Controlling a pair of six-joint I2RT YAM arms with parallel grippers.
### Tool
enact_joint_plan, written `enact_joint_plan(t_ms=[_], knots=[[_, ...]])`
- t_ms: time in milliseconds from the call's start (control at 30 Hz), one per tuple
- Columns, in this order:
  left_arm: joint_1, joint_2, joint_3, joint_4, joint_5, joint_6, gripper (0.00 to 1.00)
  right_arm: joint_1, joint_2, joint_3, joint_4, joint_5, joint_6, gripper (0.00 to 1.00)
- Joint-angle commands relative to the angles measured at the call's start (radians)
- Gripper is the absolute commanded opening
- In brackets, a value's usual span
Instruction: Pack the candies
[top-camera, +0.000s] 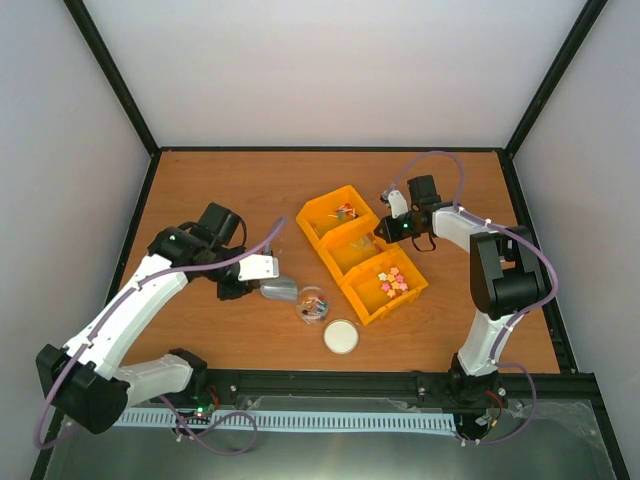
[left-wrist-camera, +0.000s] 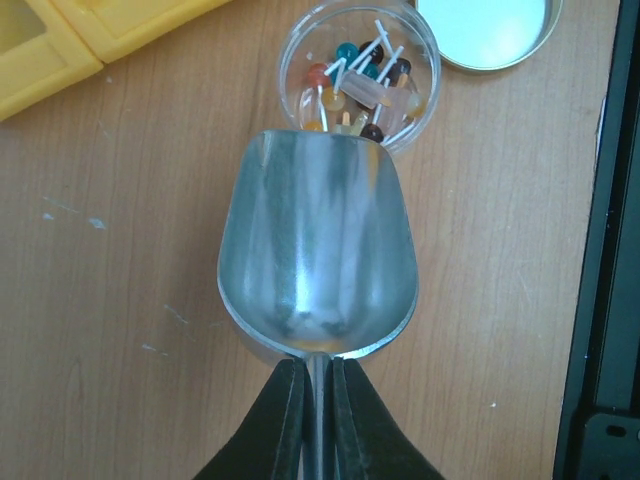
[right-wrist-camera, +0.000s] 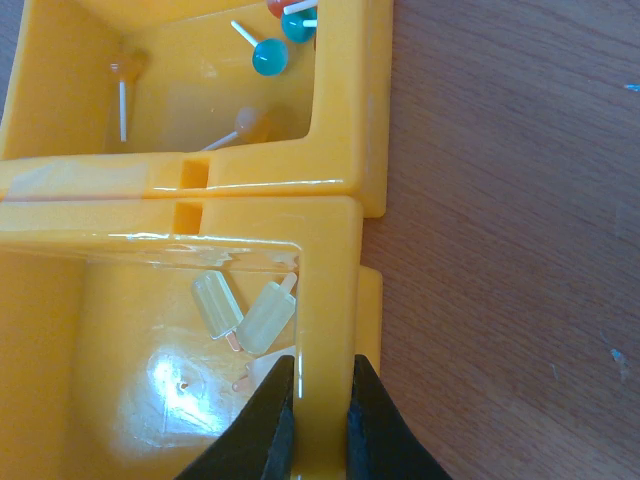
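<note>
The candies (top-camera: 392, 281), small pink, yellow and orange sweets, lie in the nearest of three joined yellow bins (top-camera: 350, 297). My left gripper (top-camera: 260, 289) is shut on the handle of a metal scoop (top-camera: 280, 291). In the left wrist view the gripper (left-wrist-camera: 318, 400) holds the scoop (left-wrist-camera: 316, 250) empty, its lip at the rim of a clear round jar (left-wrist-camera: 358, 75) of lollipops. My right gripper (top-camera: 384, 232) is shut on the middle bin's right wall (right-wrist-camera: 330, 290), as the right wrist view (right-wrist-camera: 321, 405) shows. Pale popsicle sweets (right-wrist-camera: 245, 315) lie in that bin.
A white round lid (top-camera: 341, 336) lies near the jar (top-camera: 313, 304), toward the front rail. The far bin (top-camera: 318, 214) holds lollipops (right-wrist-camera: 270, 55). A black frame edges the brown table (top-camera: 200, 200).
</note>
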Motion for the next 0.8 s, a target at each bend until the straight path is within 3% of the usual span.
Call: enact_joint_plan(t_ms=[0,133,367,767], knots=[[-0.011,0.015,0.081,-0.013,-0.004,-0.058,0.01,-0.007,-0.003,0.014,0.027,0.006,0.018,0.03],[-0.012,0.089,0.186,0.021,0.005,-0.194,0.01,-0.006,-0.018,-0.002,0.053,0.015,0.038,0.03],[-0.057,0.368,0.477,-0.041,-0.022,-0.392,0.01,-0.006,-0.058,-0.035,0.093,0.047,0.064,0.03],[-0.260,0.659,0.705,-0.002,-0.212,-0.509,0.01,0.004,-0.062,-0.047,0.104,0.061,0.080,0.03]])
